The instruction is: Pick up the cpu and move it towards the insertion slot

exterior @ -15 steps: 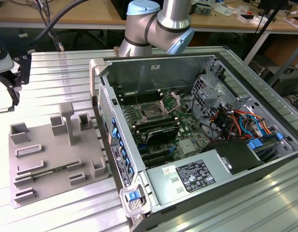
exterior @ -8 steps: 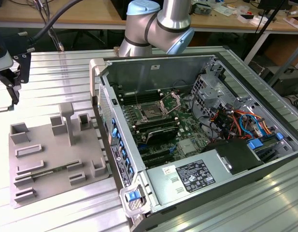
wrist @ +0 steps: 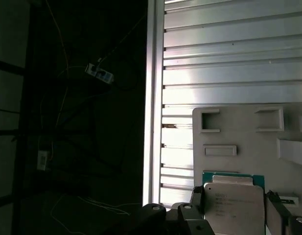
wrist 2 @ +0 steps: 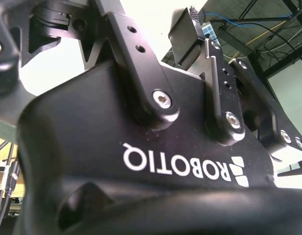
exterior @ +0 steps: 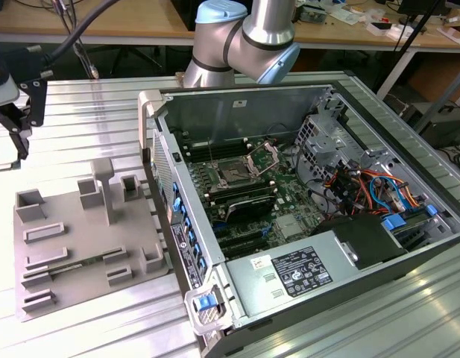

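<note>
gripper (exterior: 18, 130) hangs at the far upper left of the exterior view, beside the grey tray (exterior: 80, 246). in the first wrist view its fingers (wrist: 197, 199) are clamped on the cpu (wrist: 234, 208), one on each side. insertion slot (exterior: 233, 174) sits mid-frame in the exterior view inside the open computer case (exterior: 289, 104), well apart from the gripper.
</note>
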Tool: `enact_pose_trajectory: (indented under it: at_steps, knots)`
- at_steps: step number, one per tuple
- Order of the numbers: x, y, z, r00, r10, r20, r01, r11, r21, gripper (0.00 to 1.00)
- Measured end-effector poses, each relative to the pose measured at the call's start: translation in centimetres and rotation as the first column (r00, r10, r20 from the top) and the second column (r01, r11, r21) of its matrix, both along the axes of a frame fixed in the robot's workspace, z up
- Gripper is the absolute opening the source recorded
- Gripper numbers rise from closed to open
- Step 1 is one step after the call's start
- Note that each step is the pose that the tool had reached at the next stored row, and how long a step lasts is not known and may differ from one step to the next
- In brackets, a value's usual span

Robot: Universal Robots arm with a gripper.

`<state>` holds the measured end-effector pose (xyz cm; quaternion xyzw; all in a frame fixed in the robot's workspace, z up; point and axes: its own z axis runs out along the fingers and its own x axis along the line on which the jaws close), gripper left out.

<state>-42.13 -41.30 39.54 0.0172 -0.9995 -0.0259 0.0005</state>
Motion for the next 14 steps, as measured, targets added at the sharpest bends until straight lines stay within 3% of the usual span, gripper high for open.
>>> enact_pose_trajectory:
  at_steps: [14]
  knots:
    - [0.00,0.00,0.52,1.0000,0.000,0.0000,0.000,1.0000,0.0000,0.55]
